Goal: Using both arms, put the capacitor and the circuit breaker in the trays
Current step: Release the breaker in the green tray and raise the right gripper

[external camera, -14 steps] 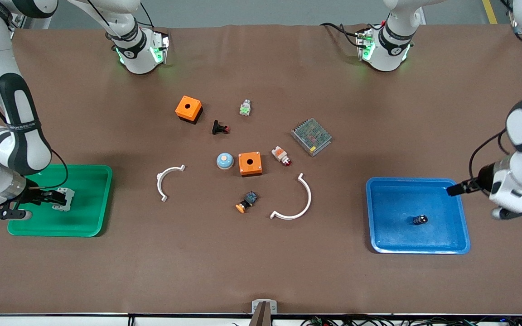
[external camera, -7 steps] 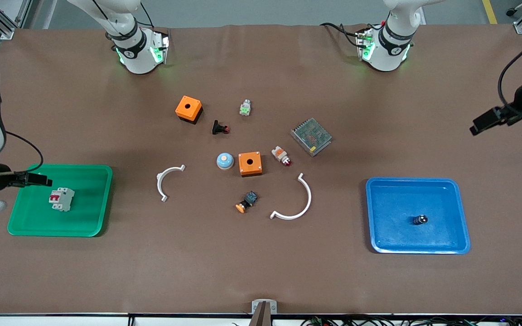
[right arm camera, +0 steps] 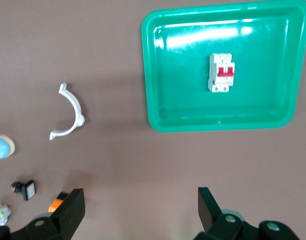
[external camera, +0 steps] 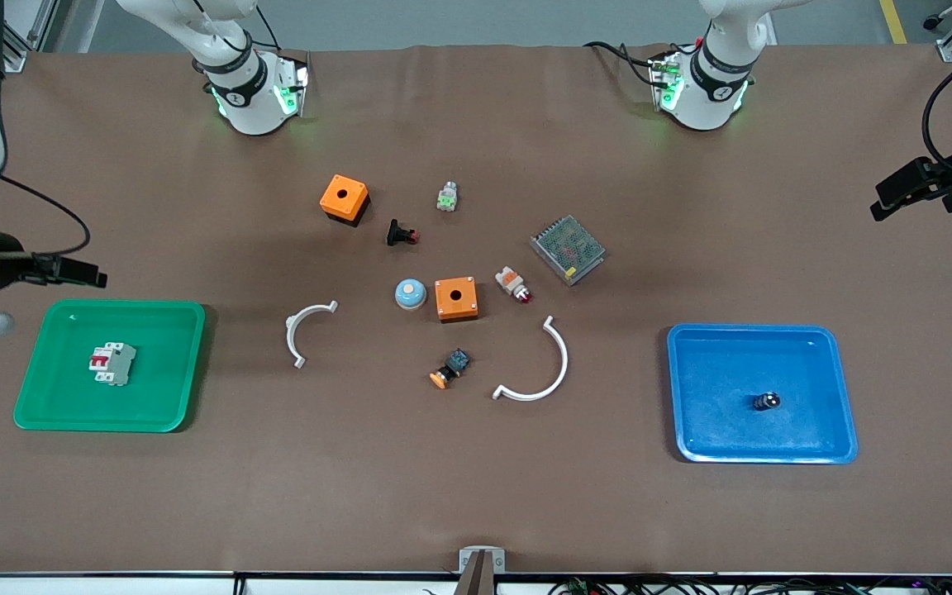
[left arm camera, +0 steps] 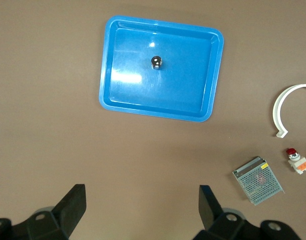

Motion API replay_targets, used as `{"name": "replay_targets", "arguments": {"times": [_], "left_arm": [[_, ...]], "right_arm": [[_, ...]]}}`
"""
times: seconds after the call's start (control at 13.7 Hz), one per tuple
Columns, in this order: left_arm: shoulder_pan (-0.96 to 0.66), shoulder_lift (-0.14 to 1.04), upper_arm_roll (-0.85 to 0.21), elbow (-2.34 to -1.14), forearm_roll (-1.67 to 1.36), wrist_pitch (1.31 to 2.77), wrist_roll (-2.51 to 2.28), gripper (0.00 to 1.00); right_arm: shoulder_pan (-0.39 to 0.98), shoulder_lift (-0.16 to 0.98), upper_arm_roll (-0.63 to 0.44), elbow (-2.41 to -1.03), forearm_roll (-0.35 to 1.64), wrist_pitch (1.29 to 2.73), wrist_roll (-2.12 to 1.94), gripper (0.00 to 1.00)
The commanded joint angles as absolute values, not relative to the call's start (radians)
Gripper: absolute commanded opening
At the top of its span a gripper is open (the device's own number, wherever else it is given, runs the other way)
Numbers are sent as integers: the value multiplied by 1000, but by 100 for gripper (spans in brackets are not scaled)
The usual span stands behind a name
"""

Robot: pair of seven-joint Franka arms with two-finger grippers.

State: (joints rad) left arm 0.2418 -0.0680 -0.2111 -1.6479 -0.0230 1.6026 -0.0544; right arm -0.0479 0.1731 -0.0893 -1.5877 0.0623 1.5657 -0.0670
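The capacitor (external camera: 766, 402), a tiny black cylinder with a silvery top, lies alone in the blue tray (external camera: 761, 332) at the left arm's end of the table. In the left wrist view the capacitor (left arm camera: 156, 62) sits well inside the blue tray (left arm camera: 182, 85). The white-grey circuit breaker (external camera: 112, 364) with its red lever lies flat in the green tray (external camera: 166, 355) at the right arm's end. The right wrist view shows the breaker (right arm camera: 221, 73) in the green tray (right arm camera: 177, 80). My left gripper (external camera: 885, 202) (left arm camera: 143, 197) hangs open and empty over bare mat. My right gripper (external camera: 88, 274) (right arm camera: 141, 200) is likewise open and empty, over the mat beside the green tray.
Loose parts lie mid-table: two orange boxes (external camera: 345, 198) (external camera: 456, 298), a mesh-covered metal unit (external camera: 568, 249), two white curved clips (external camera: 307, 332) (external camera: 538, 364), a blue dome (external camera: 411, 293), a black push-button (external camera: 400, 234) and a few small parts.
The right gripper has lifted off the circuit breaker and drawn back off the green tray. The left gripper has risen away from the blue tray. Both parts stay where they lay.
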Motion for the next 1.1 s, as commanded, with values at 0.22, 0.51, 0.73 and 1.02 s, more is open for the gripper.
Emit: {"name": "replay_targets", "arguments": {"times": [0.22, 0.51, 0.73, 1.02], "left_arm": [[253, -26, -212, -1582, -21, 1580, -17, 100], [252, -22, -212, -1582, -20, 1580, -23, 100], [249, -20, -212, -1580, -20, 1580, -23, 100], [239, -15, -207, -1575, -21, 1580, -23, 100]], "right_arm": [[-3, 133, -90, -1572, 44, 1490, -55, 100], [2, 138, -91, -1554, 43, 1494, -55, 100], [15, 144, -89, -1513, 37, 1493, -55, 100], [12, 155, -94, -1433, 8, 1482, -57, 100]]}}
